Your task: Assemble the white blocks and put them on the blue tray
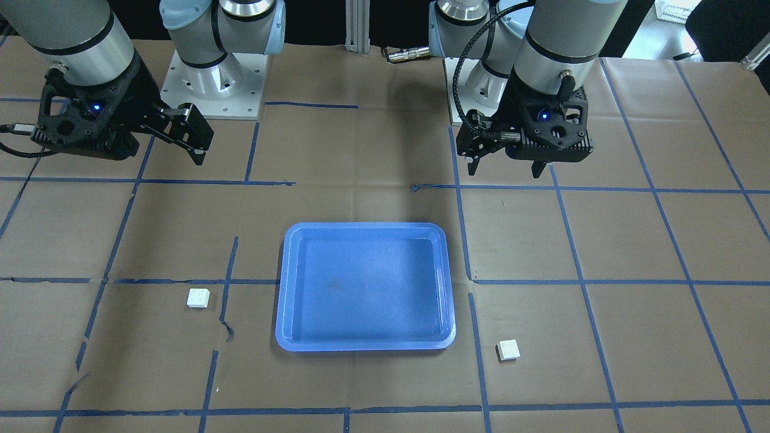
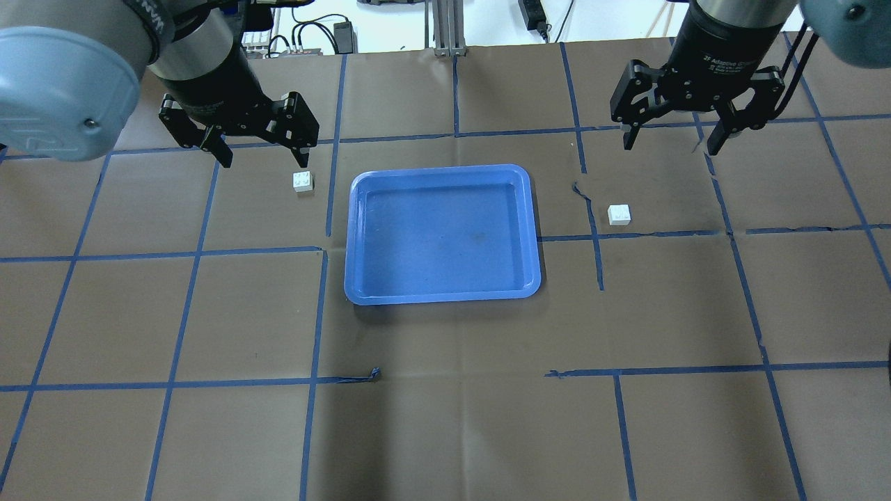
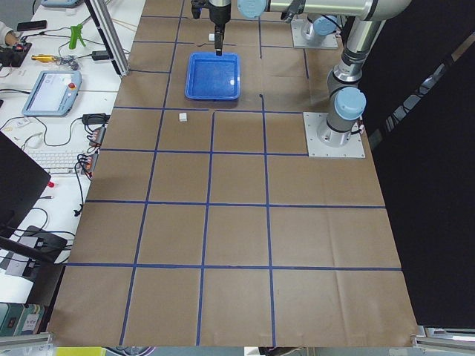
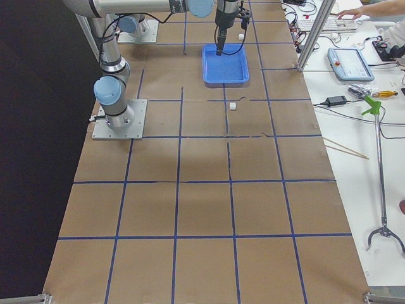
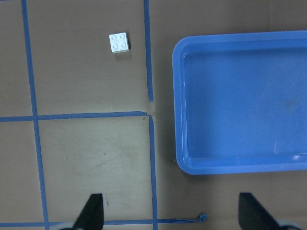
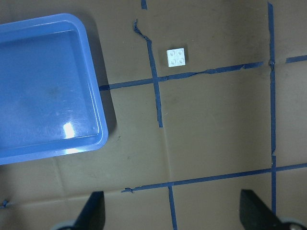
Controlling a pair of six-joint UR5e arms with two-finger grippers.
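Two white blocks lie on the table, one on each side of the blue tray (image 2: 442,236). The left white block (image 2: 303,181) lies just left of the tray's far corner and shows in the left wrist view (image 5: 119,43). The right white block (image 2: 619,214) lies right of the tray and shows in the right wrist view (image 6: 176,57). My left gripper (image 2: 266,158) hangs open and empty above the table, just behind the left block. My right gripper (image 2: 669,147) hangs open and empty, behind and to the right of the right block. The tray (image 1: 364,288) holds nothing.
Brown paper with a blue tape grid covers the table (image 2: 445,417). The two arm bases (image 1: 210,84) stand at the robot's edge. A side bench with a keyboard and tools (image 3: 52,96) runs along the far edge.
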